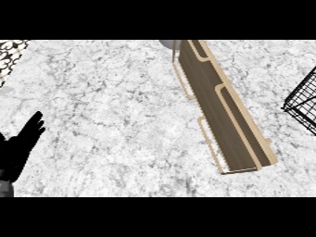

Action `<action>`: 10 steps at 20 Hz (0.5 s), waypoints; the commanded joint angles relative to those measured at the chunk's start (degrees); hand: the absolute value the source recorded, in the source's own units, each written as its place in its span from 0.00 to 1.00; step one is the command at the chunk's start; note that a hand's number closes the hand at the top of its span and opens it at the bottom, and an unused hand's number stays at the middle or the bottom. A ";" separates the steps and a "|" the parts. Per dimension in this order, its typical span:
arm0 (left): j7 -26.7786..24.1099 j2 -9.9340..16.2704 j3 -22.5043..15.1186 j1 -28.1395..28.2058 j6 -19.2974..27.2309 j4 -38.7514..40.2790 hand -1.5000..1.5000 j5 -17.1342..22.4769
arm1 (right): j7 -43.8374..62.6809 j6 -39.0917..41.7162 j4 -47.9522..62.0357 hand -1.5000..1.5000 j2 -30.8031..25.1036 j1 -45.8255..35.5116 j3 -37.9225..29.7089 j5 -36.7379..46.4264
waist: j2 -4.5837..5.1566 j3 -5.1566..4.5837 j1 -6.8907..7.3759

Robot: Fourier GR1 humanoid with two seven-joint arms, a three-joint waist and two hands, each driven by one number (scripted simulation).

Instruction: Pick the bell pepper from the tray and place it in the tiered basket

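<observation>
We look down on a white-and-grey marble counter (105,106) with a long, narrow wooden tray (232,125), dark-floored with pale raised rims, running diagonally from the top centre toward the lower right. A black wire tiered basket (314,104) sits at the right edge, only partly in view and well apart from the tray's near end. At the lower left we see our left hand (9,148), black, its fingers straight and spread, pointing up and holding nothing; it rests at the edge, far from the tray.

Our right hand shows nowhere, so we cannot tell how its fingers stand. Nor can we find the bell pepper: the visible floor of the tray looks bare, nothing lies on the counter, and the part of the basket in view shows only wire. A small grey shape (170,44) sits at the tray's top end, but we cannot tell what it is.

We judge that no grasp is in hand here. The next move calls for locating the pepper first, then bringing a hand over it.
</observation>
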 commanded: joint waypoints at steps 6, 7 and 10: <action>-0.40 -0.15 -0.38 -0.47 -0.80 0.84 0.50 -0.25 | 12.16 7.64 4.18 0.00 -1.15 3.81 -5.66 -5.44 | 0.03 0.04 -0.59; -2.03 0.29 0.43 -0.03 -0.60 1.79 0.50 -0.45 | 13.53 6.06 3.20 0.00 -1.27 3.53 -7.33 -7.13 | 0.10 0.04 -0.37; 1.91 0.16 1.07 -1.07 -0.27 -0.70 0.50 0.92 | 9.75 3.22 0.41 0.00 -1.39 4.67 -7.92 -8.39 | -0.10 0.09 -0.50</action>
